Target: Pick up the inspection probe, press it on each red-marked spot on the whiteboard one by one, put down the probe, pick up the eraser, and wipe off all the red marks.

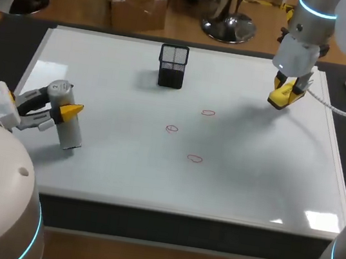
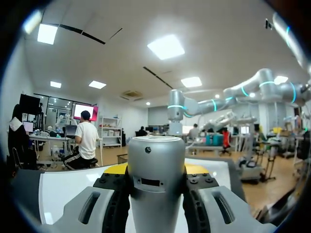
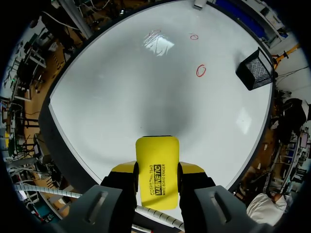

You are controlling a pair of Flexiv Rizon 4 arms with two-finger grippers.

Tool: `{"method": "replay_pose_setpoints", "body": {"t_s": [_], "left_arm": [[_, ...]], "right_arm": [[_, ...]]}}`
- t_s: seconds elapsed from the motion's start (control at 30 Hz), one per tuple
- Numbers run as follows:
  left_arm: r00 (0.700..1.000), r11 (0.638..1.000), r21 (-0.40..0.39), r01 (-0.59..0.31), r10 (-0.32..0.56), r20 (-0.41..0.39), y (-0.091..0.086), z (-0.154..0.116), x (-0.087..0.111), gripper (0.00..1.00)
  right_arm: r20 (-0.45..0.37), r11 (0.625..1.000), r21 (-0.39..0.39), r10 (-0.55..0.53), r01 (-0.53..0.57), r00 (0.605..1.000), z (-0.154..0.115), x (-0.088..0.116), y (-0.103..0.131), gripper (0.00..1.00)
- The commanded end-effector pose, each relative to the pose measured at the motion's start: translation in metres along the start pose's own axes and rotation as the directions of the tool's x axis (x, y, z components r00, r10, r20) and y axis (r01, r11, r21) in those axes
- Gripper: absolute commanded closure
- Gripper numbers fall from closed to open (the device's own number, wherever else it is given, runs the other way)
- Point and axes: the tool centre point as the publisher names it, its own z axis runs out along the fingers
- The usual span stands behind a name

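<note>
Head view: the left pincer (image 1: 66, 112) clamps the silver cylindrical metal probe (image 1: 71, 134), roughly upright at nine o'clock on the white whiteboard (image 1: 121, 174). The right pincer (image 1: 289, 91) grips the yellow block eraser (image 1: 280, 100) above two o'clock. Three red ring marks (image 1: 172, 129) sit unwiped near centre.

Left wrist view: fingers press both probe sides.

Right wrist view: eraser clamped, marks ahead.

Judgement: wiping stage. Next, lower the eraser flat onto the marks.

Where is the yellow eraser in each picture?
Head view: the eraser is held in the right end effector, over the whiteboard's far right corner.
Left wrist view: not in it.
Right wrist view: the eraser is between its own end effector's fingers.
Shared landmark: the black mesh cup, in the head and right wrist views.
</note>
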Motion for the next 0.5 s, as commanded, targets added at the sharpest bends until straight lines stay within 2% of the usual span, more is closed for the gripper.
{"method": "replay_pose_setpoints", "body": {"t_s": [0.03,0.17,0.23,0.33,0.5], "left_arm": [[1.000,1.000,-0.002,0.000,0.000,0.005,-0.002,0.000,0.001,1.00],[1.000,1.000,-0.002,0.000,0.000,0.005,-0.002,0.000,0.001,1.00],[1.000,1.000,-0.002,0.000,0.000,0.005,-0.002,0.000,0.001,1.00],[1.000,1.000,-0.002,0.000,0.000,0.005,-0.002,0.000,0.001,1.00],[1.000,1.000,-0.002,0.000,0.000,0.005,-0.002,0.000,0.001,1.00]], "right_arm": [[-0.003,1.000,0.002,-0.001,0.001,1.000,-0.001,0.000,0.000,1.00],[-0.003,1.000,0.002,-0.001,0.001,1.000,-0.001,0.000,0.000,1.00],[-0.036,1.000,0.008,-0.025,0.025,0.999,-0.002,-0.003,0.001,1.00],[-0.071,0.997,0.025,-0.066,0.068,0.995,-0.002,-0.016,0.011,1.00],[-0.113,0.989,0.058,-0.129,0.136,0.985,-0.005,-0.046,0.043,1.00]]}}
